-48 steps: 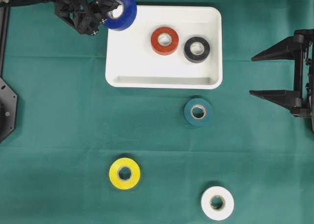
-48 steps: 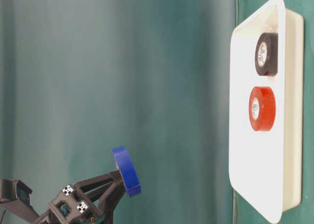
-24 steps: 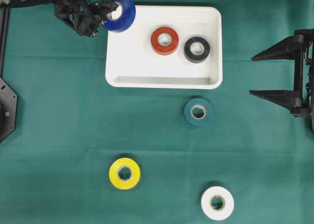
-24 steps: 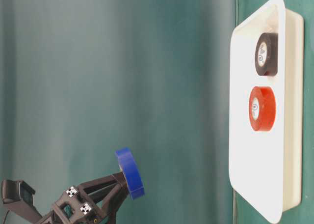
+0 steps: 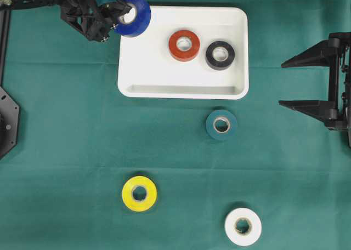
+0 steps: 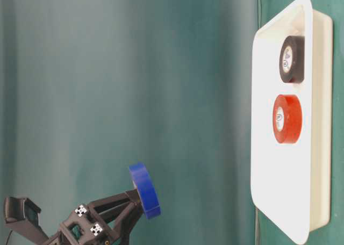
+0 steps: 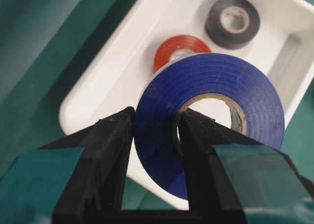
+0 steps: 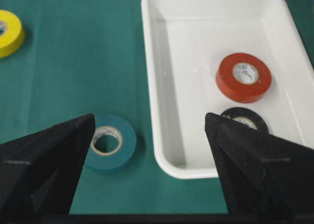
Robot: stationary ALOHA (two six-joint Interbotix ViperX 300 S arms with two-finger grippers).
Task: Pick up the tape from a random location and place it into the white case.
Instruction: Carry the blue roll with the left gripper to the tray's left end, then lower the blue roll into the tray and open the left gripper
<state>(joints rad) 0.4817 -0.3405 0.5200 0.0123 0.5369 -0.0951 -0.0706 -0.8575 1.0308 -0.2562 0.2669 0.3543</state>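
On the far left of the overhead view, the left gripper (image 5: pixel 122 11) pinches the blue tape (image 5: pixel 133 13): one of its fingers (image 7: pixel 105 150) presses on the outer wall of the roll and the other sits inside the core. Over the last second the roll has moved a little, down the overhead view and, in the table-level view, closer to the white case (image 5: pixel 142 69). It now hangs in the air over the top-left corner of the case, clearly above the rim and not yet over the free floor. I judge that the carry is near its end but the release should wait until the roll is further inside. Inside the case the red tape (image 5: pixel 184 45) and the black tape (image 5: pixel 220 55) already lie flat, near each other. Below the case, on the green worktop (image 5: pixel 66 151), rest the yellow tape (image 5: pixel 139 193), the teal tape (image 5: pixel 221 124) and the white tape (image 5: pixel 243 226), well apart. On the right, the right gripper (image 5: pixel 307 80) has not moved; its fingers are spread wide and hold nothing.
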